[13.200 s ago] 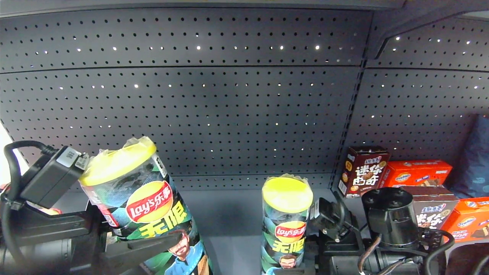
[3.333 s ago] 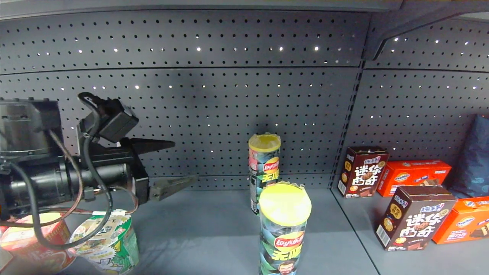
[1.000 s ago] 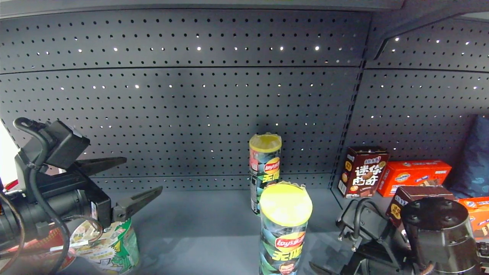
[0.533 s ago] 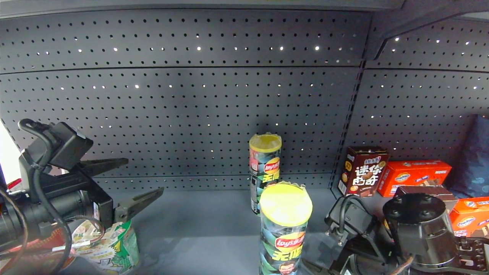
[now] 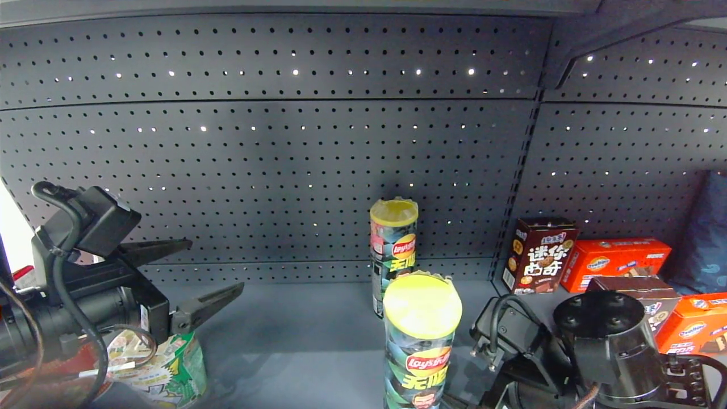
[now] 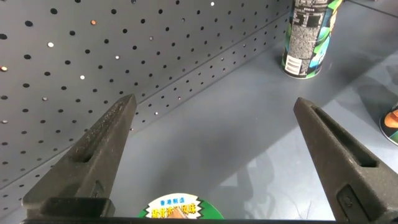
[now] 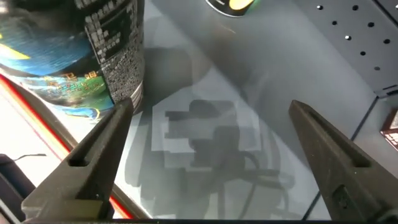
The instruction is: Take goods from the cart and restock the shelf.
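Presently: front chip can stands on shelf, rear chip can behind it. On left gripper and right gripper, fingers spread wide, empty. Right one just beside front can; if regripping, take it low, since it looks tall and tippy.

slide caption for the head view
Front chip can and rear chip can on the shelf, open left gripper to their left

chip cans: 2 | noodle cups: 2 | brown boxes: 2 | orange boxes: 2 | blue bag: 1
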You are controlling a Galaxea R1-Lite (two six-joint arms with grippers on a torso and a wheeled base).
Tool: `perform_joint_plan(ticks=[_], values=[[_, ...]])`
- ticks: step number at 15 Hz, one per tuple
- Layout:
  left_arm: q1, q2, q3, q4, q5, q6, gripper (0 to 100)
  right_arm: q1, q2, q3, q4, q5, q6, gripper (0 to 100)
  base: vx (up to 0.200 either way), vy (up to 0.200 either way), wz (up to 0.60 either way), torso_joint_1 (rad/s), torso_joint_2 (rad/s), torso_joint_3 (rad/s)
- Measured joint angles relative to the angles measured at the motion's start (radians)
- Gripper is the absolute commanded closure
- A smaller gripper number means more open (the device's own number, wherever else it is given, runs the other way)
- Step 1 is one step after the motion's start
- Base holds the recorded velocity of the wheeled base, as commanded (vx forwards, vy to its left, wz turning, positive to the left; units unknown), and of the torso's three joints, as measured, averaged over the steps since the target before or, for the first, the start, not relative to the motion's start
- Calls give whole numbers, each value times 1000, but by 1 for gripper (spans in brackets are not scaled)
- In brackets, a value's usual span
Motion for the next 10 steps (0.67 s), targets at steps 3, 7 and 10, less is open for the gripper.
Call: perform_joint_plan(ticks=[3, 7, 10], values=[[0, 0, 0, 0, 0, 0, 0, 9, 3, 1, -1, 0, 0, 0, 0, 0, 0, 0, 0, 0], [1, 2, 0, 0, 0, 0, 0, 13, 9, -1, -1, 0, 0, 0, 0, 0, 0, 0, 0, 0], [1, 2, 1, 0, 0, 0, 0, 18, 18, -3, -16, 1, 0, 0, 0, 0, 0, 0, 0, 0]])
